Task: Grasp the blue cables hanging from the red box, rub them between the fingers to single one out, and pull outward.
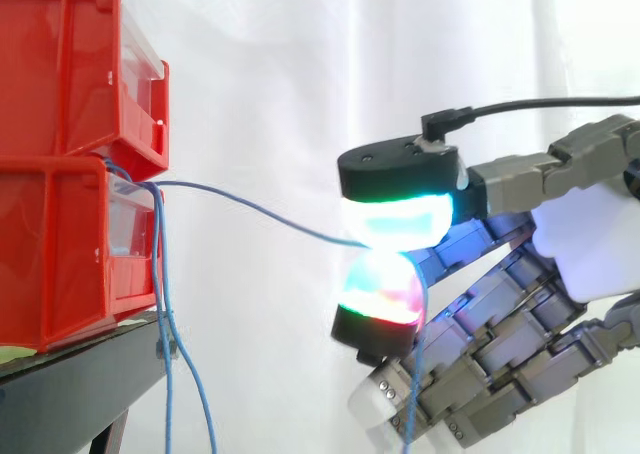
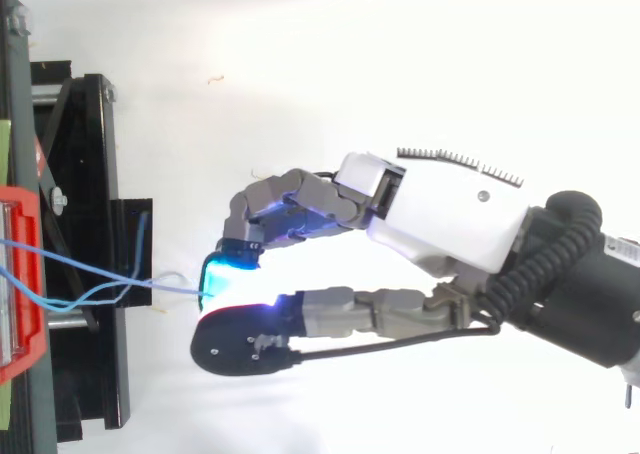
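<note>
Now hand (image 2: 450, 214) pinches one blue cable (image 1: 250, 205) btw two pads (image 1: 400, 219), well apart from red box (image 1: 60, 254); other cables (image 1: 163, 294) hang at box. Cable looks thin, light, limp, prob. slippery: needs firm pinch.

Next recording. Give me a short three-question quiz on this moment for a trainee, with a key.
1. True or false: the hand pinches one blue cable between two glowing pads.
2. Fill in: the cables come out where the upper red bin sits on the ____ red bin.
3. Where do the other blue cables run? A) down beside the black stand; B) round the hand's wrist; C) over the top of the upper red bin.
Key: 1 true; 2 lower; 3 A.
</note>
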Tool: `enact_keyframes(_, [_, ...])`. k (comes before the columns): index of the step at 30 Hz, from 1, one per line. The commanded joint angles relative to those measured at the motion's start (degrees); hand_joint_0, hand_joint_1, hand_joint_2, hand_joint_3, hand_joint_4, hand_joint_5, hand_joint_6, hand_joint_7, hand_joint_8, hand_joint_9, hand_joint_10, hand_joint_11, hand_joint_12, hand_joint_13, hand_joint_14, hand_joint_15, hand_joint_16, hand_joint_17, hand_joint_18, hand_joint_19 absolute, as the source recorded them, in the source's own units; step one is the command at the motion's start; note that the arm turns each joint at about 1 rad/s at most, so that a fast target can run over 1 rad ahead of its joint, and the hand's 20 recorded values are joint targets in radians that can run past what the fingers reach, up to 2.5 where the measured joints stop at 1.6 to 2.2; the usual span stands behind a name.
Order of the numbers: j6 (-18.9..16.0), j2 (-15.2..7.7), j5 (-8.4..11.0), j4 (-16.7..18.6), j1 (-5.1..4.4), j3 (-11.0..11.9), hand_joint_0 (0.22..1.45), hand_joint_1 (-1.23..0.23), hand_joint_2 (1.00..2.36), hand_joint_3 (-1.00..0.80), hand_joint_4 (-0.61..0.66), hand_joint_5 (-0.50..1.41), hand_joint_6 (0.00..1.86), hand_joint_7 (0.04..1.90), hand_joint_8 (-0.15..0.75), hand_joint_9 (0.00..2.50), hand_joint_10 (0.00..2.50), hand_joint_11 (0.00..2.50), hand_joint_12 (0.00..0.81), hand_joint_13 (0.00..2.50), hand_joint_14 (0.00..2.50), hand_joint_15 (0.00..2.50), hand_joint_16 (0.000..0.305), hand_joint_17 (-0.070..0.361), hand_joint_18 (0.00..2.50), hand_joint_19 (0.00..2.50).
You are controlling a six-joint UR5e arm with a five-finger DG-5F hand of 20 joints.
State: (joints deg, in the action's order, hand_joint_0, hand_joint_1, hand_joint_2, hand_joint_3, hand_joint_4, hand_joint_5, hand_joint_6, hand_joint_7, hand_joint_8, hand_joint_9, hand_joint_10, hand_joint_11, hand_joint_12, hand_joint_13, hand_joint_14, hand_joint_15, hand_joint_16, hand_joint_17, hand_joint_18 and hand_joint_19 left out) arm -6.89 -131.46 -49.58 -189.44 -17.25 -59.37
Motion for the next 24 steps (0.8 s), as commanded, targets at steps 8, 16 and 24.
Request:
enact_keyframes(8, [3.3, 5.4, -1.22, 18.7, 0.11, -13.6, 0.66, -0.71, 1.03, -0.17, 0.06, -0.21, 0.88, 1.17, 0.362, 0.52, 0.0, 0.17, 0.433, 0.24, 0.0, 0.0, 0.057, 0.129, 0.0, 0.07])
enact_keyframes(16, [4.1, 5.4, -4.56, 28.1, 0.11, -18.6, 0.66, -0.71, 1.03, -0.16, 0.05, -0.21, 0.88, 1.17, 0.362, 0.52, 0.0, 0.17, 0.43, 0.24, 0.0, 0.0, 0.056, 0.127, 0.0, 0.08])
enact_keyframes(24, [3.6, 5.4, -7.11, 33.2, 0.46, -21.6, 0.66, -0.71, 1.03, -0.16, 0.05, -0.21, 0.88, 1.17, 0.362, 0.52, 0.0, 0.15, 0.429, 0.24, 0.0, 0.0, 0.056, 0.125, 0.0, 0.05])
